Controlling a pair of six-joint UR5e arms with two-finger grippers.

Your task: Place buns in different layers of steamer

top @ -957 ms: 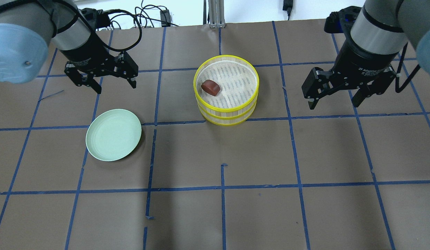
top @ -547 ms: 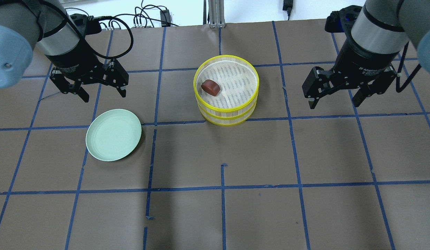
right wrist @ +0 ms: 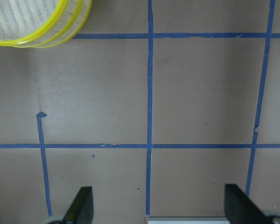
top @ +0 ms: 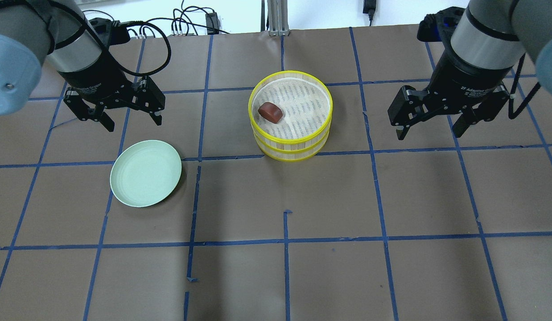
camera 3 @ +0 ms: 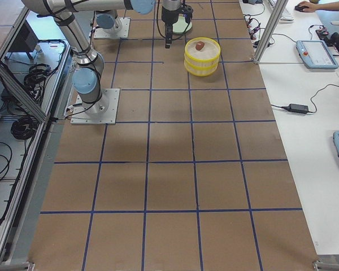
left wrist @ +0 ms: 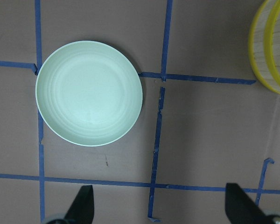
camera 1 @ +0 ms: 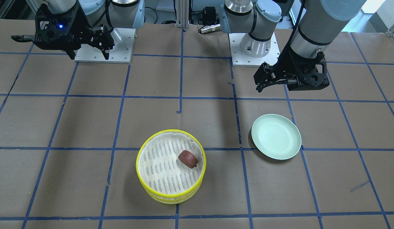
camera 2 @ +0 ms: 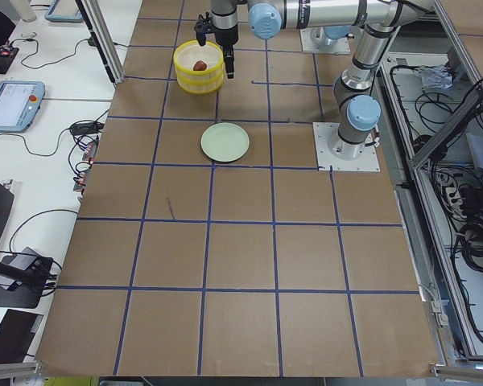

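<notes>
Since a second ago the left gripper (top: 134,122) has drawn away from the stacked steamer layers (top: 289,145) toward the table's outer side; the right gripper (top: 428,133) has not shifted.

From overhead, both grippers hang with fingers spread wide and nothing in them. The steamer layers stand between them, one on the other, well apart from each. The reddish-brown bun (top: 270,112) lies on the top liner, on the half nearer the left gripper. The pale green plate (top: 146,173) sits near the left gripper, lower in the view.

In the front-facing view the left gripper (camera 1: 291,81) hovers on the robot's side of the plate (camera 1: 276,136). The right gripper (camera 1: 88,56) is far from the steamer layers (camera 1: 146,187) and the bun (camera 1: 188,159).

The left wrist view shows its fingers (left wrist: 84,205) wide apart, the plate (left wrist: 88,93) ahead of them and the steamer layers (left wrist: 262,51) at the edge.

The right wrist view shows wide fingers (right wrist: 84,205) over bare table, the steamer layers (right wrist: 23,16) in the far corner.
</notes>
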